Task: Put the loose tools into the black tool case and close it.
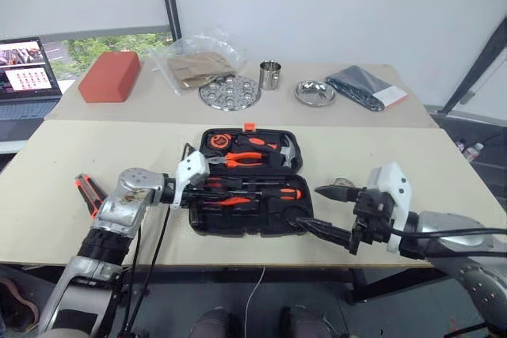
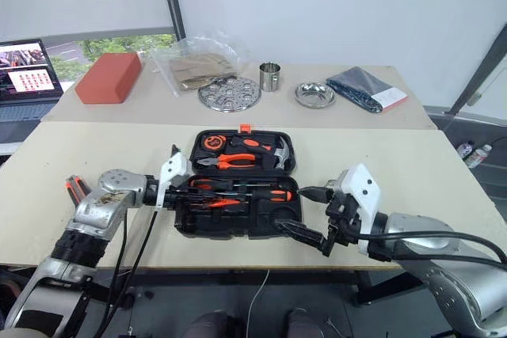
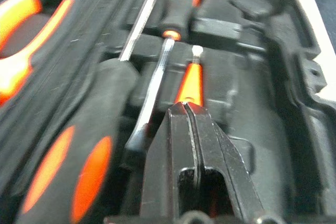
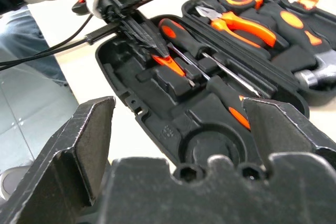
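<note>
While the black tool case [image 1: 247, 184] lies open near the front edge of the light table [image 1: 444, 164], its lid half, on the far side, holds orange-handled pliers [image 1: 242, 160], a tape measure [image 1: 215, 142] and a hammer [image 1: 287, 150]. The near half holds two long-shaft screwdrivers [image 1: 261, 189] and a small orange tester [image 4: 169, 64] seated in their recesses. The left gripper [image 1: 207, 186] reaches into the near half from the case's left end; in the left wrist view its fingers [image 3: 178, 145] stand pressed together with only a thin seam between them, their tips just at the tester's orange body, and whether they touch it cannot be told. The right gripper [image 1: 321, 210] hovers at the case's right front corner with its fingers [image 4: 86, 145] spread wide and nothing between them. An orange-and-black utility knife [image 1: 89, 192] lies loose on the table to the left of the left arm. A small grey tape ring [image 1: 342, 184] sits on the table just beyond the right gripper. On the far table stand a red block [image 1: 109, 76], a clear bag [image 1: 198, 65], round steel dishes [image 1: 230, 93], a steel cup [image 1: 270, 74] and a dark pouch [image 1: 366, 87]; a laptop [image 1: 28, 77] sits at far left.
</note>
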